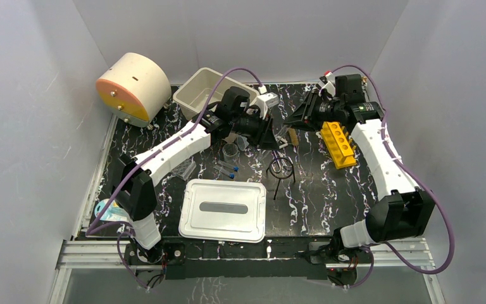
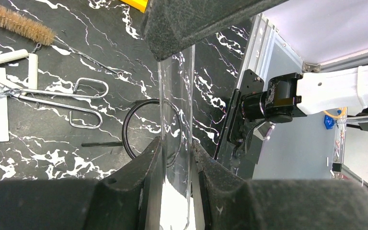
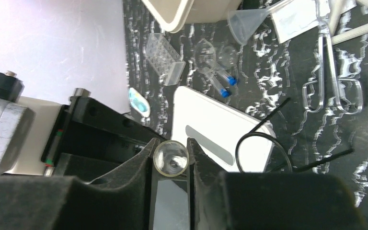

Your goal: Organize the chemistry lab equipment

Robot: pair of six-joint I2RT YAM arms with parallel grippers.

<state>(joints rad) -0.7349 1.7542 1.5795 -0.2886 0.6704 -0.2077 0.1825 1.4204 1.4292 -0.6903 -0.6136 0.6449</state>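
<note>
Left claw (image 2: 176, 145): clamped on glass tube (image 2: 175, 86)
Right claw (image 3: 171, 143): gripping same tube (image 3: 171, 160)
Handling: likely light, slick, brittle; hold mid-length, gently.

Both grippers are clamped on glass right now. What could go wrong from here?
1. The left gripper and right gripper each clamp a glass tube, apparently the same one. Pulling or twisting before one lets go might snap it.
2. If the tube slips free, it would likely land on the ring stand or near the forceps lying below, and could break.
</note>
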